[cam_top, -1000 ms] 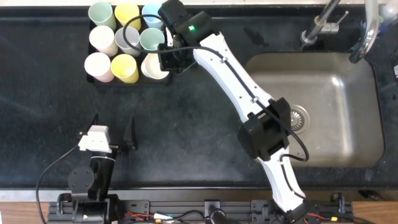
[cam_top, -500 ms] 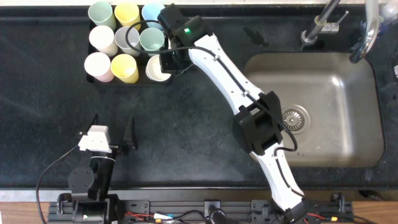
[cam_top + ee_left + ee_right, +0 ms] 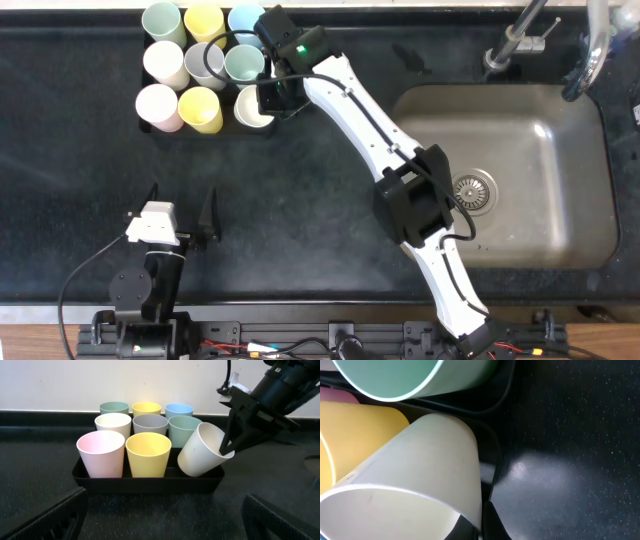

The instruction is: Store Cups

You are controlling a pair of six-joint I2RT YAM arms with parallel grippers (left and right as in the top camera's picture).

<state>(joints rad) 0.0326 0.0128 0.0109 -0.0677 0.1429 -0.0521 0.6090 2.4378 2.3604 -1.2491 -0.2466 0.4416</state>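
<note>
The left gripper (image 3: 181, 205) sits nearest the arm bases, low over the black speckled stone countertop (image 3: 300, 210), its two dark fingers spread wide with nothing between them. Farther up the counter, the right gripper (image 3: 229, 445) is clenched on the rim of a white tapered plastic cup (image 3: 200, 452), at the end of the white right arm, which reaches across the middle of the counter. That cup is tilted: its base sits down in the shallow black rectangular plastic tray (image 3: 150, 484), in the near corner on the sink side, and its open mouth leans up and away from the other cups toward the gripper. Just beside it in the same near row stands an upright yellow plastic cup (image 3: 148, 455); whether the two touch cannot be told. At the row's outer end is an upright pale pink plastic cup (image 3: 100, 455). The middle row behind them holds another white plastic cup (image 3: 113, 425), a grey plastic cup (image 3: 150, 424) and a mint green plastic cup (image 3: 182, 425), all upright and packed close. The far row holds a sage green plastic cup (image 3: 114, 408), a second yellow plastic cup (image 3: 146, 408) and a light blue plastic cup (image 3: 178, 409), standing near the pale wall. Well apart from the tray, on the right arm's side, a stainless steel sink basin (image 3: 530, 150) is set into the counter, with a metal tap (image 3: 520, 35) at its far edge.
</note>
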